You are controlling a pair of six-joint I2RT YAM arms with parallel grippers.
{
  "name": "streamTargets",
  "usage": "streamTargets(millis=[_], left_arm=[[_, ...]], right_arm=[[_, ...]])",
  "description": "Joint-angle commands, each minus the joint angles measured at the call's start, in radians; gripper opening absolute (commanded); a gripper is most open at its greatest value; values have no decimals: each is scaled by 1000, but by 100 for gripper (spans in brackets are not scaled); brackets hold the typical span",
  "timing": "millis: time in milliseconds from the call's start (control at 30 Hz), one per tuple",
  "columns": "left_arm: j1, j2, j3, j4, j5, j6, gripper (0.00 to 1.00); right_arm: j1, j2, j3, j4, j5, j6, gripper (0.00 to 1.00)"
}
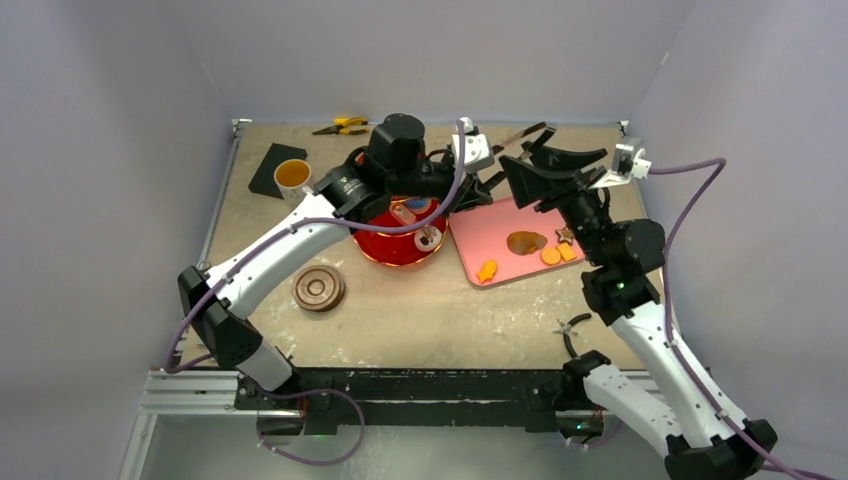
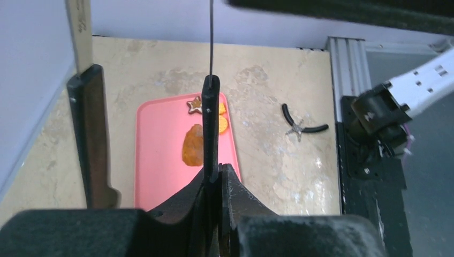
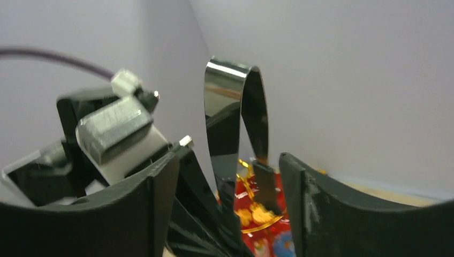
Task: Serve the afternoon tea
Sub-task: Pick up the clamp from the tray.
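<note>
— Grey walls (image 1: 420, 60) box in a beige tabletop (image 1: 430, 310). Where does the red stand (image 1: 383, 245) sit?
— Mid-table, to the left of the left fingers (image 2: 227, 184) and a little to their near side. From the right wrist its red and gold shows low down, under the gap between the right fingers (image 3: 305, 203). A few pastries (image 1: 415, 208) lie on its tiers.
— What do the fingers hold?
— The left fingers are pressed tight together on one thin arm of the black tongs (image 2: 210, 123); the other arm stands free to one side. The right fingers are spread wide, the shiny bend of the tongs standing between them, touching neither as far as I can tell.
— The rest of the tea?
— The white mug (image 1: 292, 175) of amber tea stands on a dark mat (image 1: 268, 165), well to the left of both pairs of fingers. The brown saucers (image 1: 319, 288) are stacked nearer the arm bases, also well apart from the fingers.
— Beyond that?
— A pink tray (image 2: 155, 139) lies under and ahead of the left fingers, carrying a star biscuit (image 2: 194, 104) and a brown pastry (image 2: 191, 145). Small black pliers (image 2: 301, 127) lie beside the tray.
</note>
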Motion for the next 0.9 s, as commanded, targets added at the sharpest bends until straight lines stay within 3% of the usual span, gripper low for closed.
streamTargets(millis=[0,133,267,333,533,633,800,867], left_arm=[[63,-72,30,-104,223,99,0],[120,-101,56,-188,344,115,0],[152,-108,118,-330,463,159,0],[153,-115,125,-364,506,150,0],[152,-117,104,-335,569,75,0],[152,-110,106,-324,602,47,0],[153,-99,106,-316,609,30,0],[152,-96,109,-314,601,30,0]], right_arm=[[-52,-43,73,-223,-258,-98,79],[-165,-37,90,-289,-652,-142,86],[-183,10,111,-346,-864,-242,92],[-184,49,141,-349,-889,-267,98],[-183,86,158,-127,-809,-262,99],[-183,101,169,-127,-751,-309,99],[-177,150,146,139,-854,-133,99],[-164,178,154,171,-884,-100,99]])
